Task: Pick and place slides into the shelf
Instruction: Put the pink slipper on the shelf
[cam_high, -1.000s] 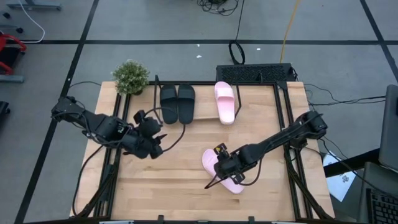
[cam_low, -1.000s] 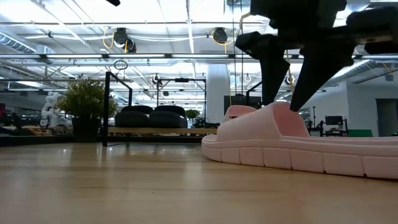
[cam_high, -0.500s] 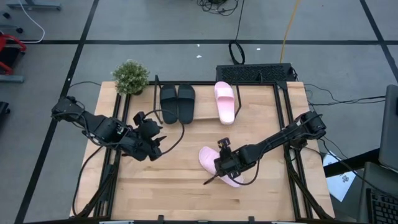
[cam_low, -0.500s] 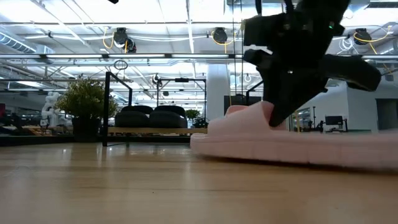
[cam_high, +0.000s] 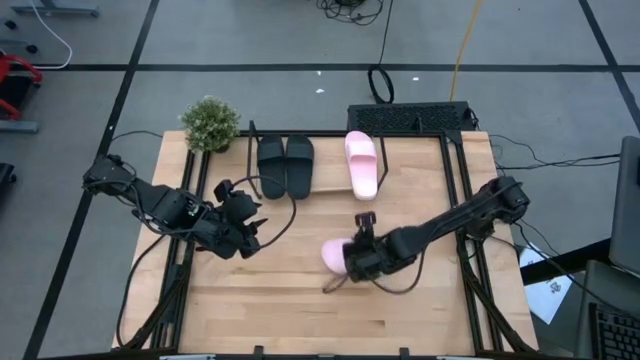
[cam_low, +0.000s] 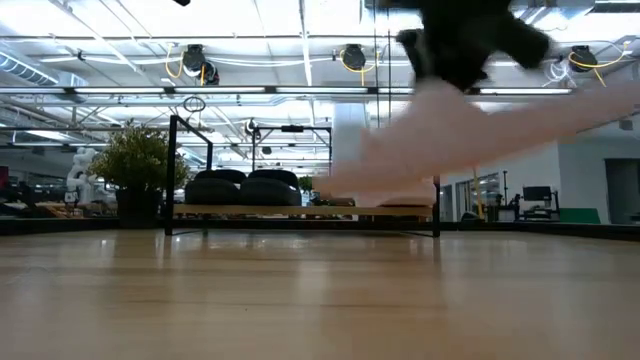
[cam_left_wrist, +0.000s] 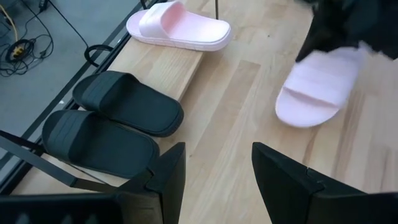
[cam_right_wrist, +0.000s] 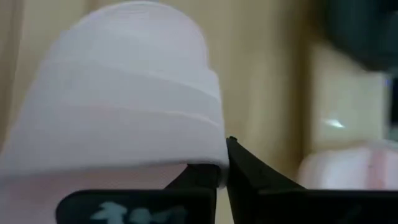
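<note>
The shelf stands along the table's far edge. On its board rest two black slides and one pink slide, soles down. My right gripper hangs over the table's middle, shut on the second pink slide, which is off the table in the low view. My left gripper waits open left of centre, fingers spread, aimed toward the shelf with nothing between them. My right gripper pinches the pink slide's wide strap at its edge between the two fingers. The fingers come from above, slanting down. The slide hangs below them, lifted clear of the table and tilted, one end lower than the other.
A small potted plant stands at the far left corner beside the shelf. Black frame rods run along the table's right side. Bare wood lies between the held slide and the shelf board.
My right gripper has shut on the pink slide's strap and gone up and slightly toward the table's left and far edges. The slide, flat on the table a second ago, is now lifted clear and tipped.
</note>
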